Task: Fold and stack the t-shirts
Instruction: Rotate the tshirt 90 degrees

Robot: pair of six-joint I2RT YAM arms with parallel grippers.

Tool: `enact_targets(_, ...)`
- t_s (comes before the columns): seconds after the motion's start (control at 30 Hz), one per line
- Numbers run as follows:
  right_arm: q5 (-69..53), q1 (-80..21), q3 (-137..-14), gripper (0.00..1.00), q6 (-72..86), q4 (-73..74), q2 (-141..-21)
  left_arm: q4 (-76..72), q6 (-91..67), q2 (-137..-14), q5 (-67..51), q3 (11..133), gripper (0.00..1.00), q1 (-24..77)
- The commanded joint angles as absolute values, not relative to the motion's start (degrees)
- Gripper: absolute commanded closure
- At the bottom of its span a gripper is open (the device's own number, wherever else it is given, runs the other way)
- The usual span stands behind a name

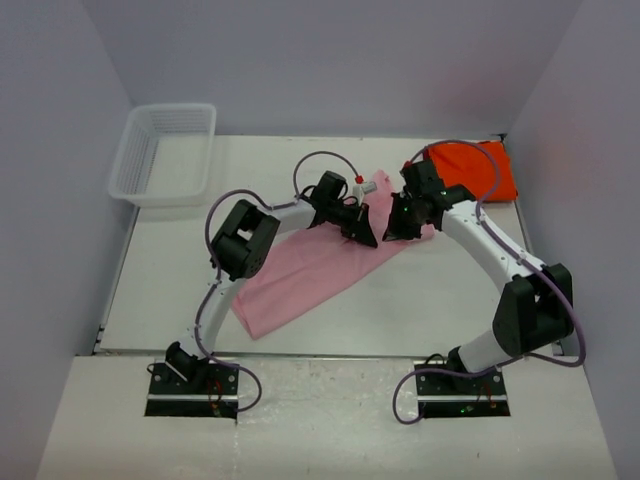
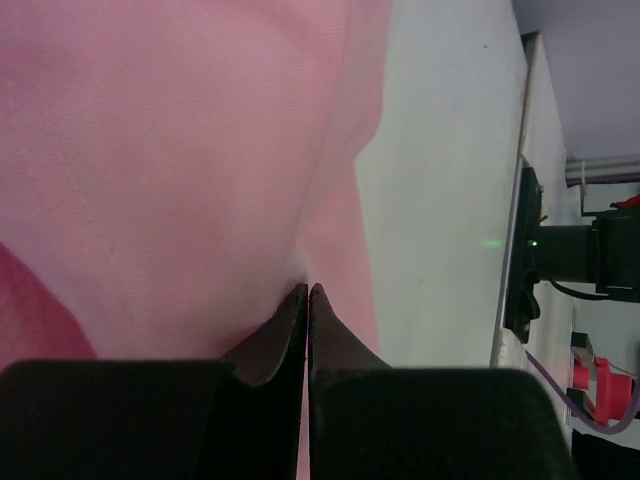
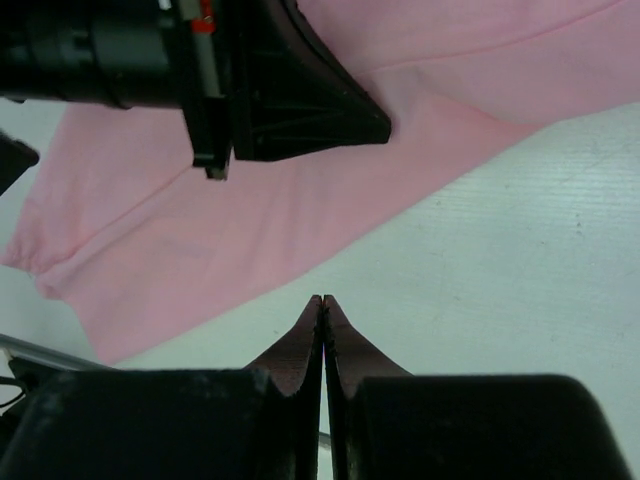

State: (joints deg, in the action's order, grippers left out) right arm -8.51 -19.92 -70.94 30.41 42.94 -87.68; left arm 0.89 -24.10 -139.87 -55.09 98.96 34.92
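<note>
Pink t-shirt pinched by left gripper; right gripper closed beside edge.

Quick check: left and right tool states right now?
Left tool: closed, pinching the pink t-shirt.
Right tool: closed at the shirt's edge; it grips no cloth.

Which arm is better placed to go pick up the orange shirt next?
Right. The right gripper sits just beside the orange-red t-shirt at the back right, shut and seemingly empty; the left gripper is farther off, pinching the pink t-shirt.
</note>
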Motion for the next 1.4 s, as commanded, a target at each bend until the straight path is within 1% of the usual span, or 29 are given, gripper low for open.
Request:
enact_targets(0.0, -8.6, -20.0, -70.7, 1.00, 30.2, 43.0, -82.7, 7.8, -20.6, -142.4, -53.4, 105.5, 1.00, 34.3)
enact_targets(0.17, -10.3, -20.0, -68.6, 1.00, 31.2, 42.7, -79.9, 15.6, -19.1, -148.3, -47.1, 115.6, 1.00, 33.4)
enact_targets(0.27, -11.9, -20.0, -66.4, 1.00, 31.8, 42.1, -78.0, 15.0, -19.9, -150.3, -43.9, 117.4, 1.00, 31.6)
enact_targets(0.4, -12.9, -21.0, -63.6, 1.00, 31.6, 41.0, -77.3, 10.7, -23.2, -150.4, -44.0, 115.9, 1.00, 26.7)
enact_targets(0.47, -13.8, -21.9, -64.0, 1.00, 30.3, 41.5, -79.8, 6.8, -25.7, -149.8, -44.5, 113.2, 1.00, 24.9)
enact_targets(0.6, -15.9, -29.0, -65.7, 1.00, 28.0, 39.1, -84.9, 2.8, -27.3, -147.5, -45.4, 108.4, 1.00, 20.3)
enact_targets(0.73, -18.3, -34.5, -70.6, 1.00, 27.6, 36.9, -92.2, 2.4, -26.1, -145.5, -45.6, 104.3, 1.00, 17.8)
enact_targets(0.77, -18.9, -36.5, -71.8, 0.99, 27.8, 36.7, -95.6, 2.1, -25.8, -144.6, -45.6, 103.6, 1.00, 17.1)
enact_targets(0.8, -19.2, -37.8, -74.3, 0.95, 27.9, 36.7, -97.4, 1.8, -25.7, -144.1, -45.7, 102.8, 1.00, 16.8)
enact_targets(0.83, -19.6, -38.8, -75.7, 0.88, 27.8, 36.7, -99.0, 1.7, -25.6, -143.6, -46.1, 101.6, 1.00, 16.5)
enact_targets(0.9, -20.0, -41.9, -79.2, 0.77, 27.7, 37.0, -103.3, 1.1, -25.9, -142.4, -46.2, 100.5, 1.00, 15.6)
enact_targets(0.93, -20.6, -43.7, -81.5, 0.60, 27.3, 37.3, -105.8, -0.9, -26.5, -141.9, -46.6, 99.6, 1.00, 15.2)
enact_targets(1.03, -20.7, -46.5, -85.0, 0.31, 26.9, 38.8, -109.1, -2.5, -27.4, -141.2, -47.9, 98.8, 1.00, 14.9)
enact_targets(1.1, -20.7, -48.5, -86.2, 0.29, 27.6, 39.8, -111.2, -2.5, -27.9, -141.0, -48.2, 99.1, 1.00, 14.9)
enact_targets(1.2, -22.8, -49.9, -83.1, 0.30, 29.4, 36.3, -110.4, -2.7, -28.6, -141.0, -48.8, 99.7, 1.00, 14.9)
enact_targets(1.27, -24.2, -50.5, -81.8, 0.30, 30.1, 33.5, -110.5, -3.2, -29.3, -141.1, -49.4, 99.8, 1.00, 14.9)
enact_targets(1.37, -25.2, -52.3, -82.4, 0.35, 30.4, 33.2, -112.7, -3.6, -29.7, -141.1, -49.7, 99.6, 1.00, 14.9)
